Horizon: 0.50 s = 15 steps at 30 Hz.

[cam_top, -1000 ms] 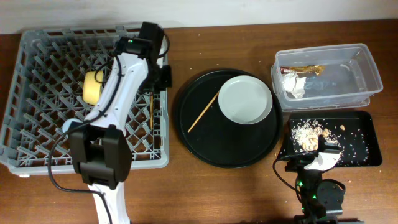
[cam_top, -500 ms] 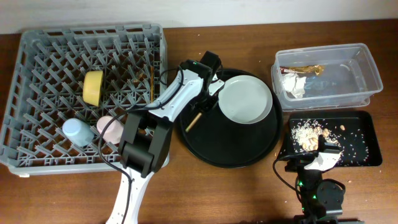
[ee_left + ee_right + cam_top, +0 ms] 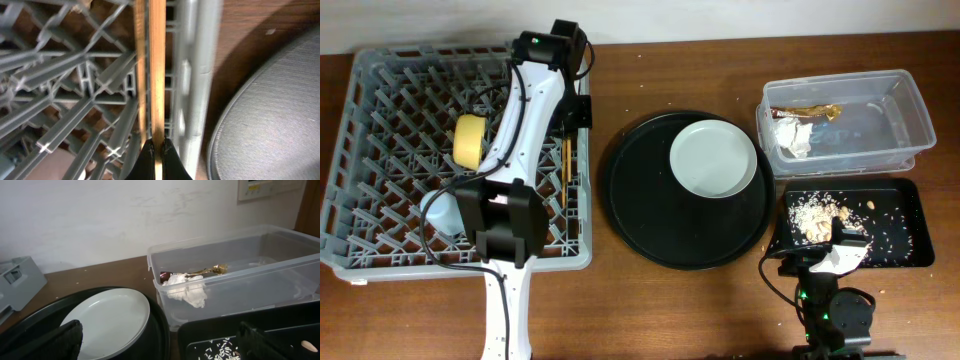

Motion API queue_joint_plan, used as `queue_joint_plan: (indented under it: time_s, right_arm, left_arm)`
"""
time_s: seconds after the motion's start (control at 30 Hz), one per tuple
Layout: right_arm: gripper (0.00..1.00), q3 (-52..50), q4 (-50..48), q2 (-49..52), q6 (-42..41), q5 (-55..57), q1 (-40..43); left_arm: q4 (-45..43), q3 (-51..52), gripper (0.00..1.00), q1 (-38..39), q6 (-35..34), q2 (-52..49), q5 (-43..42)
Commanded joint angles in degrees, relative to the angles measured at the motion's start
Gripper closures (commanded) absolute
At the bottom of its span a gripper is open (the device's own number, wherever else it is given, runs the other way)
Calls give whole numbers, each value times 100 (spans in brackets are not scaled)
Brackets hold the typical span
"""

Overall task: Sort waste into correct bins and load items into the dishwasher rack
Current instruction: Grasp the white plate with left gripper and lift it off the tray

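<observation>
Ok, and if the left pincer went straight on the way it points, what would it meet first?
Most likely the dishwasher rack. The left pincer, shut on a chopstick, points down at the grid just inside the rack's right wall. How far off the grid lies is unclear.

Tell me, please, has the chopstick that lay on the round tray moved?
Yes: the chopstick went leftward, off the round tray into the dishwasher rack.

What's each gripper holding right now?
Left gripper: closed on a chopstick.
Right gripper: open, holding nothing.
</observation>
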<state>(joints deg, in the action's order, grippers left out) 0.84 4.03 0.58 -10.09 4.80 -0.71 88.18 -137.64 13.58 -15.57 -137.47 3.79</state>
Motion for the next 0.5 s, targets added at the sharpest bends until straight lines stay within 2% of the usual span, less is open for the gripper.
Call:
queue_joint_plan:
  time_s: [0.0,0.07,0.1,0.13,0.17,0.23,0.3,0.4,0.47]
  right_arm:
    - [2,-52,13,-37,15,-9,42]
    - [2,-52,13,-37,15,-9,42]
    - [2,-52,13,-37,15,-11,42]
    - [2,-52,13,-37,13,-9,42]
    - [1,-52,13,-37,15,-9,42]
    - [1,-52,13,-37,15,-9,42]
    - [2,-52,13,-37,13,-9,42]
    - [2,-52,13,-37,15,-9,42]
    - [2,-52,13,-37,13,-9,42]
  left_arm:
    - [-94,166,99,-13,-431,-42,483]
    - [-39,166,87,-11,-409,-42,483]
    - [-28,164,87,-11,-374,-39,444]
    - [-24,72,69,-11,66,-35,188]
    - [107,-192,64,-11,369,-28,-138]
    - [417,-1095,63,109,627,76,-758]
    - [166,-1342,62,503,629,131,-1266]
    - [-861,-586,56,1049,629,-68,-2503]
    - [-1576,17,56,1298,623,-380,-3051]
